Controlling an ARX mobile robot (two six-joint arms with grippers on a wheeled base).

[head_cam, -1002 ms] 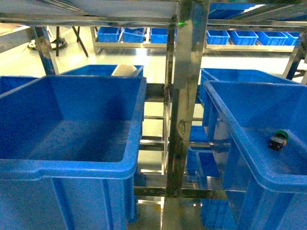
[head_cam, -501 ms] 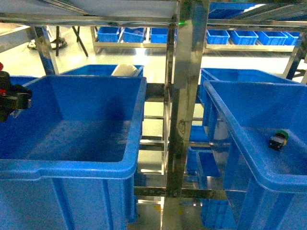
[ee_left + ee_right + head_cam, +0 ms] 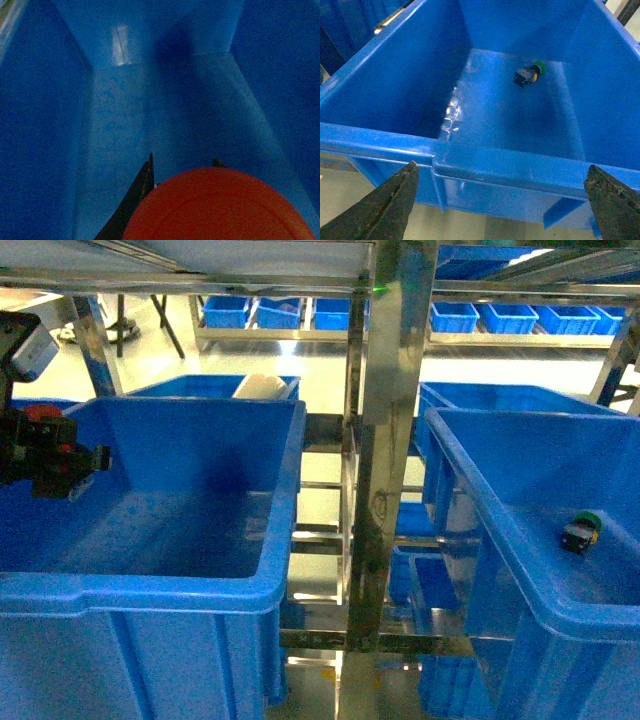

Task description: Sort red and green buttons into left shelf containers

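While the left gripper [image 3: 62, 455] clasps the domed red button [image 3: 220, 207] over the smooth left bin [image 3: 150, 585], the green button [image 3: 530, 74] lies in the right bin [image 3: 510, 167], right gripper [image 3: 502, 202] spread wide.

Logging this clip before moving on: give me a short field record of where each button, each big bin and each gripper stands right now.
red button: held in the left gripper, over the inside of the left bin
green button: lying on its side on the floor of the right bin
left bin contents: nothing visible on its floor
left gripper: shut on the red button
right gripper: open, outside the right bin, in front of its near rim
sorting status: green placed, red not yet released
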